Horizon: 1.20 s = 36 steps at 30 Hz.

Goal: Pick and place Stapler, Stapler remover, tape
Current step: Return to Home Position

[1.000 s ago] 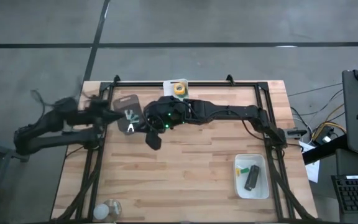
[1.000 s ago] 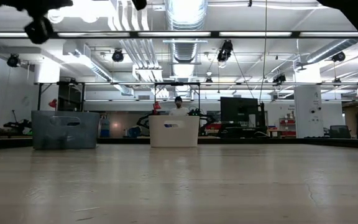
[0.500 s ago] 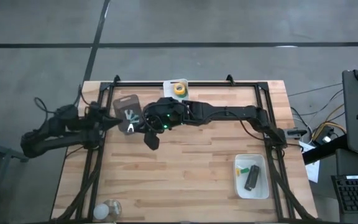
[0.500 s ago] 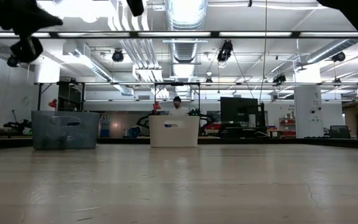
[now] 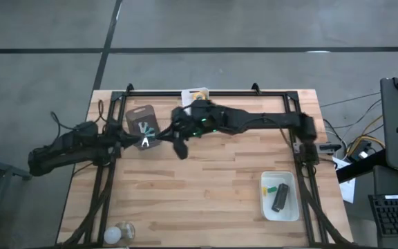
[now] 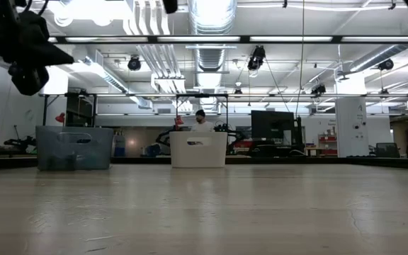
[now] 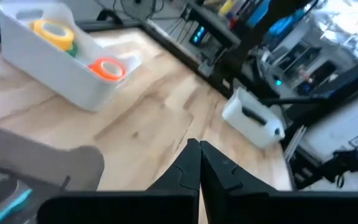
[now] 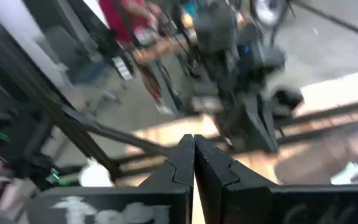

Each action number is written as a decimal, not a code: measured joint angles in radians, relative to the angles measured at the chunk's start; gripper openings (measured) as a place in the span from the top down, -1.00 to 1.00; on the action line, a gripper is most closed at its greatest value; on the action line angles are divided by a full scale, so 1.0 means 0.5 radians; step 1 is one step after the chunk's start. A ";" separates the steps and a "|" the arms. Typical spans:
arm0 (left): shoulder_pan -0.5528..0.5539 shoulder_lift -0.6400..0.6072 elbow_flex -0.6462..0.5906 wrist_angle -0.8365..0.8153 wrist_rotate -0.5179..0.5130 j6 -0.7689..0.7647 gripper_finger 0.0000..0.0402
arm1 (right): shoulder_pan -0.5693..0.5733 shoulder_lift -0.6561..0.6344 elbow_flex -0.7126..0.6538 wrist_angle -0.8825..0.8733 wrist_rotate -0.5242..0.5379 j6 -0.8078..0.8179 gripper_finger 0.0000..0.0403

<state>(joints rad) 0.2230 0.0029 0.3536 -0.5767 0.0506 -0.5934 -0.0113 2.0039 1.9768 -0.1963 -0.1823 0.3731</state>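
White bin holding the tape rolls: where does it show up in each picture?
High view: white bin at the table's far edge, middle, partly under the right arm.
Low view: white bin dead centre.
Left wrist view: white bin upper left.
Right wrist view: cannot make it out.
Shared landmark: grey bin, left of it in high and low views.

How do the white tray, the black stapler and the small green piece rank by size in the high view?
Largest to smallest:
white tray
black stapler
small green piece
They share one spot, so nearness changes nothing.
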 joint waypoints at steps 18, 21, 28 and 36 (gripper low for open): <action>-0.002 0.068 -0.384 0.527 -0.089 0.202 0.95 | -0.052 -1.075 -1.838 0.488 0.503 -0.109 0.96; 0.000 0.067 -0.419 0.652 -0.115 0.379 0.91 | -0.052 -1.225 -2.145 0.826 0.506 -0.125 0.96; -0.001 0.065 -0.522 0.820 -0.114 0.544 0.88 | -0.052 -1.588 -2.681 1.061 0.518 -0.136 0.96; -0.001 0.067 -0.593 0.928 -0.106 0.555 0.88 | -0.048 -1.879 -3.135 1.268 0.527 -0.167 0.96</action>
<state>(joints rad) 0.2226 0.0364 0.0572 -0.1128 -0.0022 -0.3157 -0.0353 1.0642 0.4092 0.4377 0.0811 0.2897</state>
